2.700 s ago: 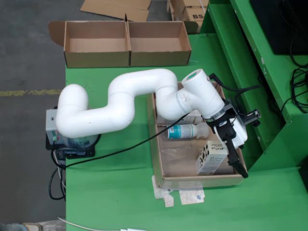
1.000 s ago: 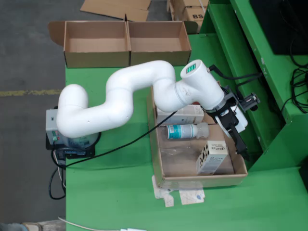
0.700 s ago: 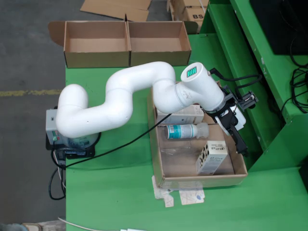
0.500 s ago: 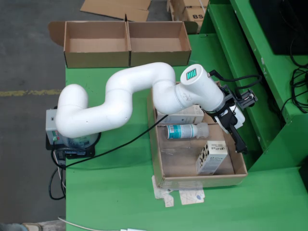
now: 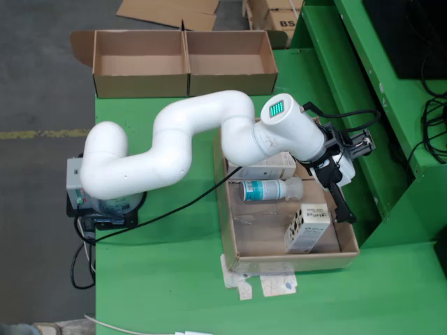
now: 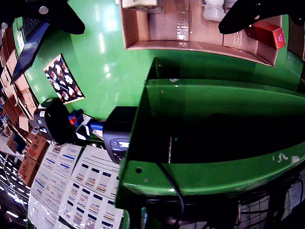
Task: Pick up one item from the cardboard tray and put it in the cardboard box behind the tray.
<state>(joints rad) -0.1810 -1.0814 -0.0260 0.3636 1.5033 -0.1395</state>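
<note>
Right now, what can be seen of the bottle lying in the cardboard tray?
The bottle lies on its side on the floor of the cardboard tray, long axis across the tray in the fixed view. It looks like translucent plastic with a teal and white label and a pale cap end pointing right. A white box sits close behind it. The end effector is off to its right, not touching it.
</note>
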